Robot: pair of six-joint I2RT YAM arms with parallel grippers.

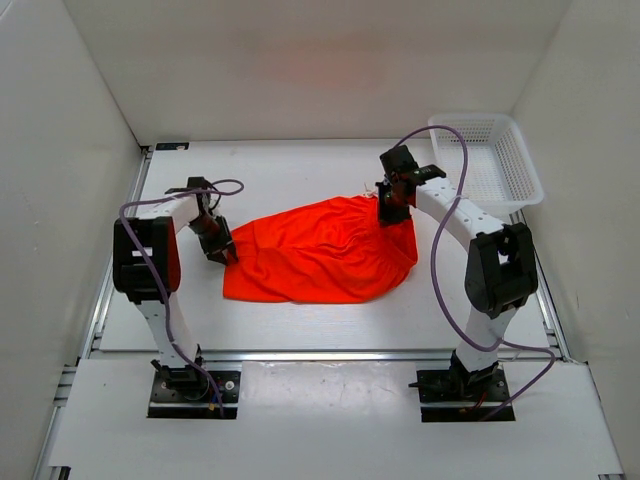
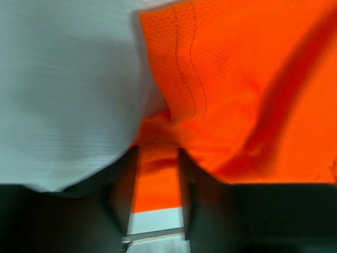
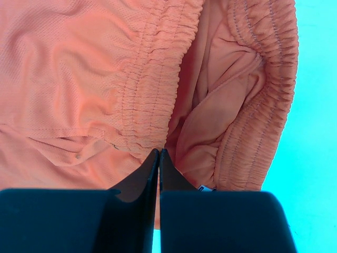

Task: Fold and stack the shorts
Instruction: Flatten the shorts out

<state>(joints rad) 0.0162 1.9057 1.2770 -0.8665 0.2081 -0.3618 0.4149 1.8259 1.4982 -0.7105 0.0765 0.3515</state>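
Top external view: orange-red shorts lay spread and rumpled on the white table, about midway between the two arms. The gathered waistband sat at the far right end and the leg end at the left. Left gripper was down at the left edge of the cloth, near its far left corner. Right gripper was raised at the waistband, on the side away from the arm bases. A white mesh basket stood at the far right corner of the table, apart from the shorts. Left wrist view: two dark fingers stood parted, with orange mesh fabric showing in the gap and bunched just ahead of the tips. A double-stitched hem ran away from them, with bare table to its left. The fingers looked released. Whether the pads touched the cloth could not be told. Right wrist view: the fingers were clenched flat together, only a hairline seam between them. Their tips met right at the ruched waistband where it folded open. Whether any fabric was caught between them could not be told. Fabric filled most of that view, with table showing along the right edge.
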